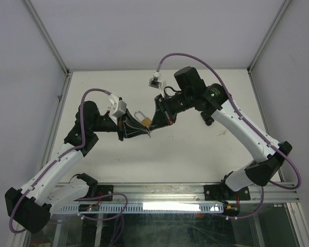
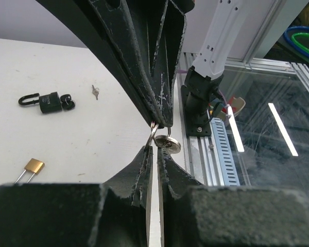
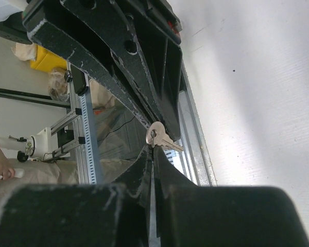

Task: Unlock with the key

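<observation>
Jaws of right gripper (image 3: 152, 149) clamp small silver key (image 3: 162, 140); left gripper's (image 2: 153, 152), state unclear, should let go slowly, keeping blade free.

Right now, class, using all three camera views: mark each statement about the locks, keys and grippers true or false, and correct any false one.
1. The left gripper and right gripper meet tip to tip at a key. True.
2. A brass padlock lies on the table. True.
3. The black padlock hangs from a gripper. False: it lies on the table, apart from both grippers.
4. No other key is in view. False: a small key lies on the table near the black padlock.
</observation>
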Available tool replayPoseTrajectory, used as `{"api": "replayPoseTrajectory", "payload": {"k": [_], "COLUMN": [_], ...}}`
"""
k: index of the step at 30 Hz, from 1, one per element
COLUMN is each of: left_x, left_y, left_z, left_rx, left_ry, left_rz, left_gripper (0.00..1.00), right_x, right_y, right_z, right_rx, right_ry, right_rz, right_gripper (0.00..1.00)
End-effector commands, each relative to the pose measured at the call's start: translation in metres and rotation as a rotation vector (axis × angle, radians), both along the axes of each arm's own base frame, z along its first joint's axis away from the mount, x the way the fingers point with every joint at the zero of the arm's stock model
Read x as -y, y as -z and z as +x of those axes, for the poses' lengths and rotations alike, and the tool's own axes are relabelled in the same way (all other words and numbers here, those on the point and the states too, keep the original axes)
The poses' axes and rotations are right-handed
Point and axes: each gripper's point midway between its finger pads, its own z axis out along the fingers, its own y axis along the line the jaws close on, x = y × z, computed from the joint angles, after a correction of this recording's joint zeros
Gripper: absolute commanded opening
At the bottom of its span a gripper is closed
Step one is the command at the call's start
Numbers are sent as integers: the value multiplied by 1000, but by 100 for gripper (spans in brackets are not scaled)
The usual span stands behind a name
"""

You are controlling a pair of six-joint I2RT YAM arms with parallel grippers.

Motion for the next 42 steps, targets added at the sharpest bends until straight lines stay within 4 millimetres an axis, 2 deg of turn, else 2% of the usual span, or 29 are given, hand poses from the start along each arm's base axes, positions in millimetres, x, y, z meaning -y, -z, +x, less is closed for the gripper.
{"api": "replayPoseTrajectory", "payload": {"k": [1, 7, 16, 23, 25, 29, 32, 36, 39, 42], "left_x": [2, 2, 3, 3, 4, 5, 4, 2, 0, 1], "left_y": [-25, -23, -28, -26, -27, -27, -25, -21, -30, -38], "left_z": [-6, -11, -14, -16, -15, -14, -15, -9, 2, -2], "left_rx": [54, 58, 126, 169, 173, 189, 211, 336, 432, 450], "left_ry": [19, 39, 49, 53, 47, 47, 50, 22, -45, -29], "left_rz": [-85, -102, -149, -168, -172, -176, -170, -141, -149, -162], "left_gripper": [8, 21, 17, 25, 26, 20, 22, 22, 20, 20], "right_x": [1, 1, 1, 0, 0, 1, 2, 4, 4, 3], "right_y": [-17, -21, -32, -41, -44, -48, -51, -54, -54, -54], "right_z": [-4, -5, -13, -18, -18, -20, -22, -27, -26, -26], "right_rx": [46, 53, 45, 33, 33, 31, 27, 18, 17, 18], "right_ry": [-2, -8, -43, -63, -67, -74, -85, -99, -98, -97], "right_rz": [53, 72, 117, 159, 169, 181, 191, 198, 199, 200], "right_gripper": [0, 0, 0, 0, 0, 0, 0, 0, 0, 0]}}
